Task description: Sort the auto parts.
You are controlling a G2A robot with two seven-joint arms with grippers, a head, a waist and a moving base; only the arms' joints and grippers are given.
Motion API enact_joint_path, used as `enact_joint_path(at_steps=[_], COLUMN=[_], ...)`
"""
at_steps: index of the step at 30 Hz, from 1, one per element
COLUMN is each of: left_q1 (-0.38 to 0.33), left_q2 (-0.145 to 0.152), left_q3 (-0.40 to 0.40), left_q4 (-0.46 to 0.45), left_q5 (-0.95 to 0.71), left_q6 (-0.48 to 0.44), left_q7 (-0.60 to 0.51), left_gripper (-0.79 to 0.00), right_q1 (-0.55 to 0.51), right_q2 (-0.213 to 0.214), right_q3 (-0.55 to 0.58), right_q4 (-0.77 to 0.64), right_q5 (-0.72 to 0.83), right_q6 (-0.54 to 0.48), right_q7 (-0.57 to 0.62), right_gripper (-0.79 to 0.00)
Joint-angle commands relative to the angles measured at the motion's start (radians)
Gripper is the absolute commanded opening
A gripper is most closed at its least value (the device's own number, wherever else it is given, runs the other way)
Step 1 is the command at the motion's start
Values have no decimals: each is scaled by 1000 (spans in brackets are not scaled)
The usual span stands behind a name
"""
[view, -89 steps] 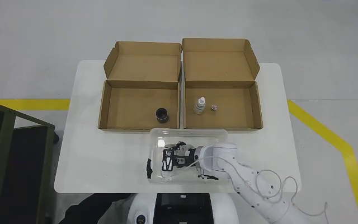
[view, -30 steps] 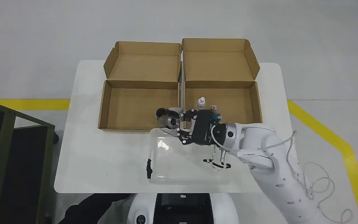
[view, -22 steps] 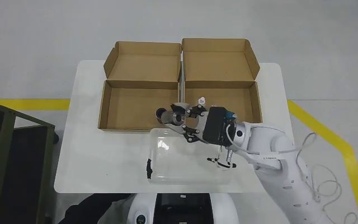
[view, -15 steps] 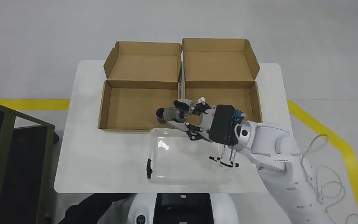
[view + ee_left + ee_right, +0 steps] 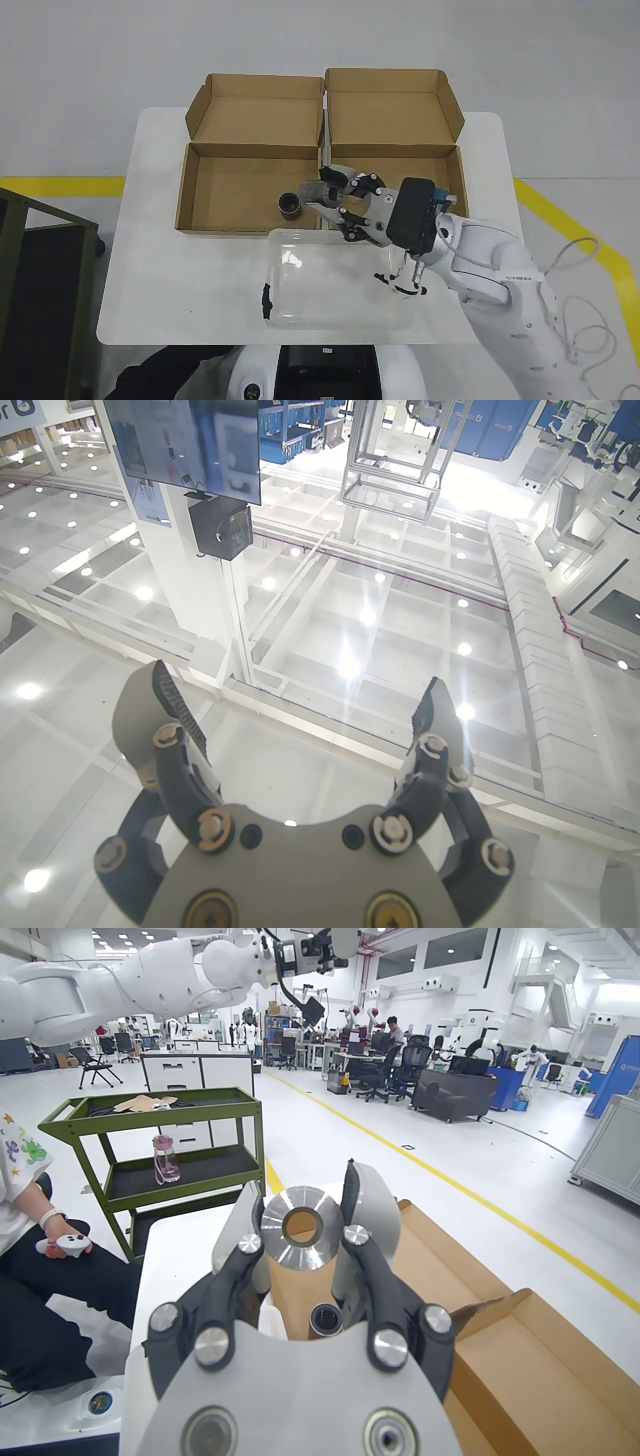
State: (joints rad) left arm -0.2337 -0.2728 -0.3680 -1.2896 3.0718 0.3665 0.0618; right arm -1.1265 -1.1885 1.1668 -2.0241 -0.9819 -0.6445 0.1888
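My right gripper (image 5: pixel 336 188) is shut on a silver metal ring (image 5: pixel 301 1228), held with its bore facing the wrist camera. It hovers above the wall shared by the left cardboard box (image 5: pixel 225 195) and the right cardboard box (image 5: pixel 445 185). A dark cylinder (image 5: pixel 290 205) stands in the left box, just beyond and below the held ring (image 5: pixel 326 1318). The clear plastic tray (image 5: pixel 320 285) lies at the table's front, with a black part (image 5: pixel 267 298) at its edge and nothing inside. My left gripper (image 5: pixel 297 680) is open, empty, and aimed at the ceiling.
Both boxes have their lids folded back toward the table's far side. A green cart (image 5: pixel 40 290) stands on the floor beside the table (image 5: pixel 150 280). Bare table surface lies to either side of the tray.
The right gripper has risen out of the clear tray with the silver ring and carried it away from the front toward the boxes, drifting slightly right over their shared wall.
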Motion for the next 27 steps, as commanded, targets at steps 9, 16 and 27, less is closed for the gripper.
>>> enact_joint_path(at_steps=[9, 16, 27], left_q1=[0, 0, 0], left_q2=[0, 0, 0], left_q3=[0, 0, 0], left_q4=[0, 0, 0], left_q5=[0, 0, 0], left_q6=[0, 0, 0], left_q7=[0, 0, 0], left_gripper=[0, 0, 0], right_q1=[20, 58, 184], right_q2=[-4, -15, -56], right_q3=[-76, -157, -310], right_q4=[51, 102, 224], right_q5=[-49, -129, -260], right_q6=[-17, 14, 112], right_q7=[63, 102, 133], right_gripper=[-785, -785, -785])
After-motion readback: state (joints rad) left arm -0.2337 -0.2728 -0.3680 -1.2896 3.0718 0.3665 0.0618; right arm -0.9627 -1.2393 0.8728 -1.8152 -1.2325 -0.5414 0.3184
